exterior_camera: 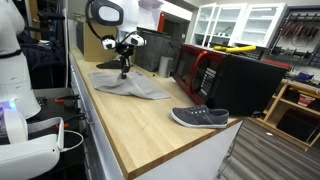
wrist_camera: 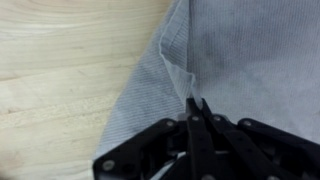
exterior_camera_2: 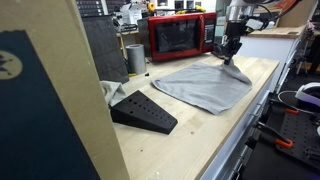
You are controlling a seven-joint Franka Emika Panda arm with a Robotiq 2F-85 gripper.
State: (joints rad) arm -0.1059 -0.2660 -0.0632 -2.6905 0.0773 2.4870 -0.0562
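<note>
And there's the grey sneaker (exterior_camera: 200,117), lying flat on its sole on the light wooden table (exterior_camera: 150,130), close to the long edge that's lined with appliances. Right behind it, the red microwave stands at that same edge. Its dark window faces across the table. A metal cup (exterior_camera_2: 136,58) stands upright further along. Past the corner nearest the sneaker there's a wooden shelf (exterior_camera: 295,105), and white glass-front cabinets (exterior_camera: 240,20) hang beyond.
</note>
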